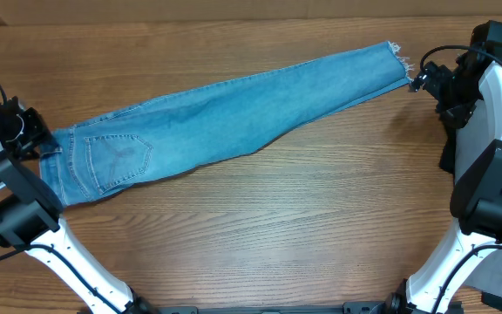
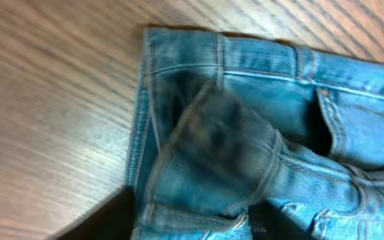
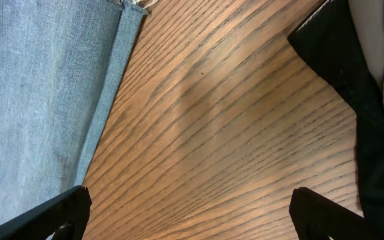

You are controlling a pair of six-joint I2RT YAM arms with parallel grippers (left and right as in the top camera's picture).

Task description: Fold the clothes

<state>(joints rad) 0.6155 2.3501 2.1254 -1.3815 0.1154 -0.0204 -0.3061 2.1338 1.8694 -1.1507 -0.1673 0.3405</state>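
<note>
The clothes (image 1: pixel 234 113), a pair of light blue jeans, lie flat and slant across the wooden table, with the waist at the lower left and the frayed hems (image 1: pixel 397 54) at the upper right. My left gripper (image 1: pixel 45 145) is at the waist end. In the left wrist view its jaws are half open around a bunched-up fold of the waistband (image 2: pixel 212 167), which rises off the table between the dark fingers (image 2: pixel 105 220). My right gripper (image 1: pixel 418 80) hovers just beside the hems. It stands wide open (image 3: pixel 192 220) over bare wood, with the leg's edge (image 3: pixel 45 100) by its left finger.
The wooden table (image 1: pixel 303 218) spreads out in front of the jeans. The arm bases stand at the front edge. A back pocket (image 1: pixel 116 157) faces up near the waist.
</note>
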